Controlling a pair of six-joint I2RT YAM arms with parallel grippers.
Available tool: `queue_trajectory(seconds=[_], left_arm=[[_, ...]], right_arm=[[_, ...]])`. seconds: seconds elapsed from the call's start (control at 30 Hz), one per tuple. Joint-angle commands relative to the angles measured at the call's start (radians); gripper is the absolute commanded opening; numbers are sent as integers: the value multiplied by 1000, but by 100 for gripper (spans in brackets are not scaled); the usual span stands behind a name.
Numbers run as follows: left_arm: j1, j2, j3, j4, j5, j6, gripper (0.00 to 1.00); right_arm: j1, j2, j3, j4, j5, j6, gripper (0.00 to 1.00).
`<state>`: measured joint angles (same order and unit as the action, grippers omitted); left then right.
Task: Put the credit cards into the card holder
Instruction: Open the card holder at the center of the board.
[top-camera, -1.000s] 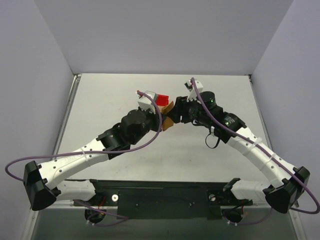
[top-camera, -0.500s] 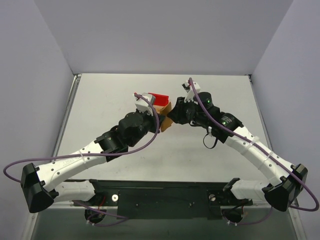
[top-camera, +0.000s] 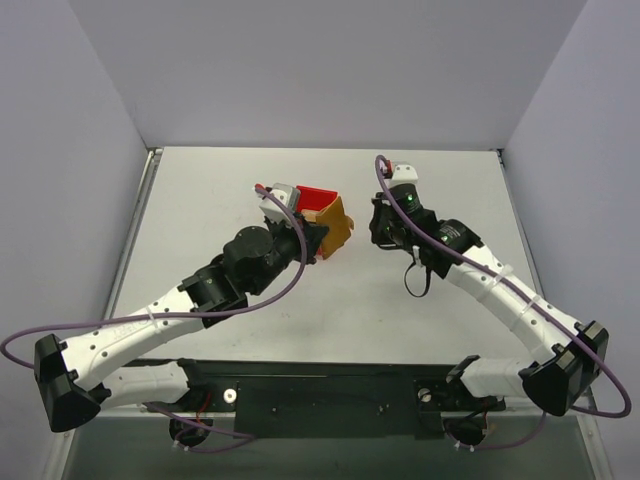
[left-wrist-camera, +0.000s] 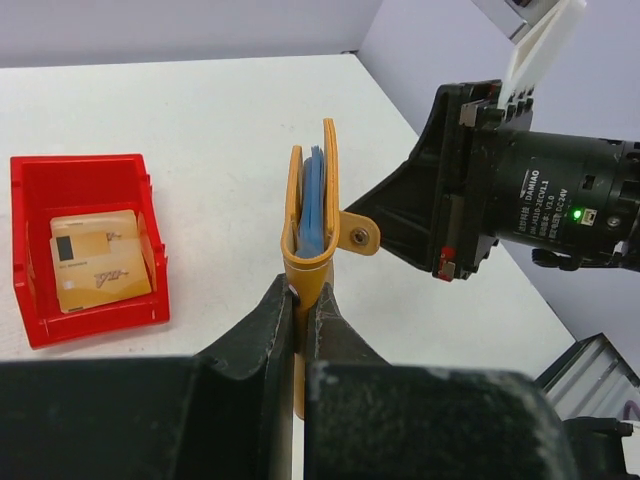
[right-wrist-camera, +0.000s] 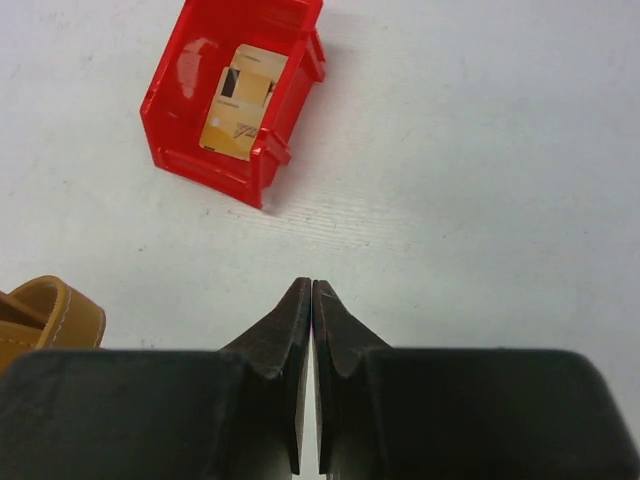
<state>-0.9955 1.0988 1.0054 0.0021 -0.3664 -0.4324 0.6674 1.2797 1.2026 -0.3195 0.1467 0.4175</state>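
Evidently the right pincer (right-wrist-camera: 305, 300) has just backed off. Half a second ago we see it nose to nose with the left pincer (left-wrist-camera: 300, 297) at the card holder (left-wrist-camera: 312, 205), and now it sits well apart to the right, its jaws pressed together on nothing. The left pincer stays clamped on the holder's lower edge, holding it upright and slightly spread above the tabletop (left-wrist-camera: 200, 110), with the blue inner panel (left-wrist-camera: 314, 200) showing between the leaves. We cannot tell whether a card sits inside. The credit cards (left-wrist-camera: 95, 262) that we can see lie stacked in the red bin (left-wrist-camera: 85, 165), just beside the holder on its far-left side. We judge the task unfinished: the right pincer is free to fetch one of those cards next.
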Motion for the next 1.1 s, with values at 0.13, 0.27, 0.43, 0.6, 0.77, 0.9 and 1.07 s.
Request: queue_trajectory(seconds=[0.13, 0.27, 0.43, 0.6, 0.77, 0.9, 1.07], left_arm=[[-6, 3, 28, 10, -34, 17, 0], [-5, 15, 45, -37, -54, 26, 0], [-6, 30, 58, -45, -45, 29, 0], [-5, 30, 53, -31, -14, 26, 0], [-5, 32, 55, -28, -6, 27, 0], [-5, 30, 52, -21, 3, 27, 0], [-6, 27, 50, -19, 11, 27, 0]], right_arm=[[-11, -186, -76, 106, 38, -43, 34], [-81, -252, -130, 190, -225, -23, 48], [-95, -227, -129, 256, -443, -3, 50], [-86, -177, -114, 266, -510, 6, 48], [-78, -131, -109, 255, -530, 4, 46], [-78, -105, -95, 232, -504, 4, 44], [-77, -86, -89, 217, -460, 3, 38]])
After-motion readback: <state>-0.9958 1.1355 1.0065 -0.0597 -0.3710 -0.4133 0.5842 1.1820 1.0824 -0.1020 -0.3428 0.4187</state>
